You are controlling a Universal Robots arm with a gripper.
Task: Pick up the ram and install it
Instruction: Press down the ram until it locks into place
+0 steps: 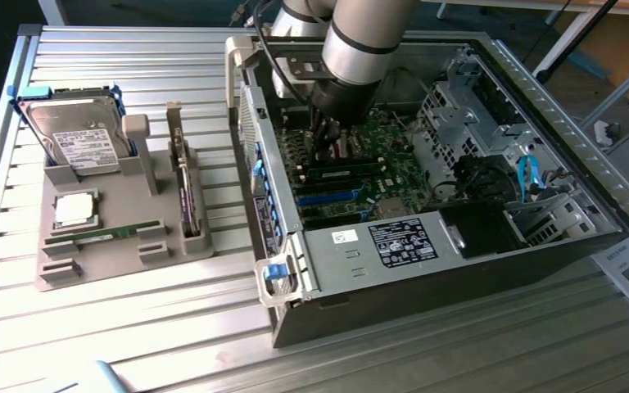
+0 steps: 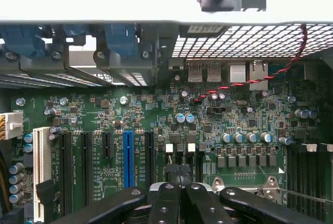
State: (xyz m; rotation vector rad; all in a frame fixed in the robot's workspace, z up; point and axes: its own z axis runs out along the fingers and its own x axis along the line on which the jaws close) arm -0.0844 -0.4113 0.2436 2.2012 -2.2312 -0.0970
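Green motherboard (image 2: 156,125) sits under my tool (image 2: 179,182) in the wrist view; black fingers (image 2: 166,203) pressed together, nothing between them that I can make out. In the exterior view the tool (image 1: 326,147) is down inside the open PC case (image 1: 424,278), upper centre of the frame, arm (image 1: 364,37) reaching in from the top edge. Tip hovers over the board near the dark slots; contact with the board can't be judged.

Ram (image 1: 101,236) lies in the grey holder tray (image 1: 96,266) at lower left of the exterior frame, flat in its groove, well apart from the tool. Same tray carries the hard drive (image 1: 79,143) standing at its upper end, the silver processor (image 1: 74,209) just above the ram, and the expansion card (image 1: 187,192) upright along its right edge. Tray and case both rest on the ribbed metal surface (image 1: 128,327).

Wrist view: blue slot (image 2: 128,156) and black slots beside it, red-black wire (image 2: 250,82) crossing toward the upper right.
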